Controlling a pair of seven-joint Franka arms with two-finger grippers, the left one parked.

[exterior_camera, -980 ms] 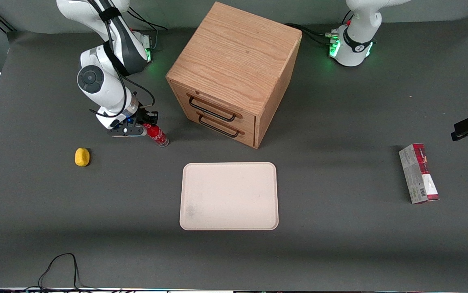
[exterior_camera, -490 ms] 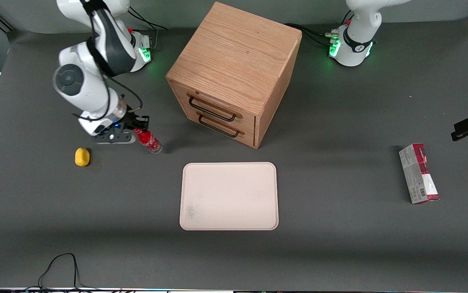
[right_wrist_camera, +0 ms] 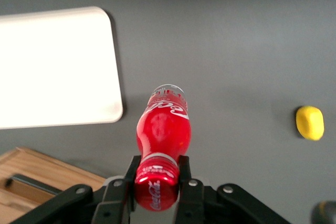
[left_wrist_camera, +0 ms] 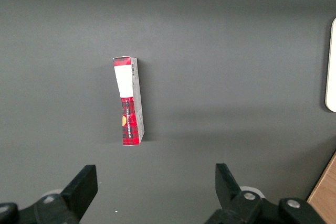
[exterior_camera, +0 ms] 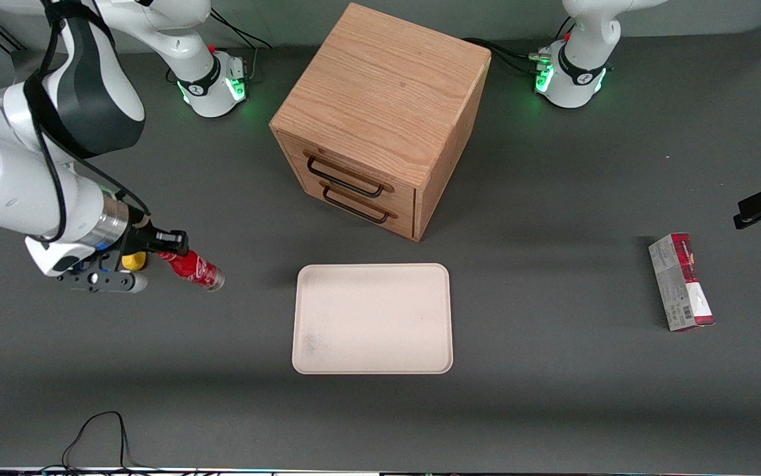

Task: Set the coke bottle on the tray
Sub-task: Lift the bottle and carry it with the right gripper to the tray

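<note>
The small red coke bottle hangs in the air above the table, tilted, its clear base pointing toward the tray. My right gripper is shut on its red cap. In the right wrist view the bottle points away from the camera, and the two black fingers pinch the cap on both sides, gripper. The pale cream tray lies flat on the table, nearer the front camera than the cabinet, apart from the bottle; its rounded corner shows in the wrist view.
A wooden two-drawer cabinet stands just farther from the front camera than the tray. A yellow lump lies on the table beside the gripper, partly hidden by it. A red-and-grey carton lies toward the parked arm's end.
The right arm has lifted the bottle off the table and carried it nearer the front camera, away from the cabinet. The gripper now hangs off to one side of the yellow lump.
</note>
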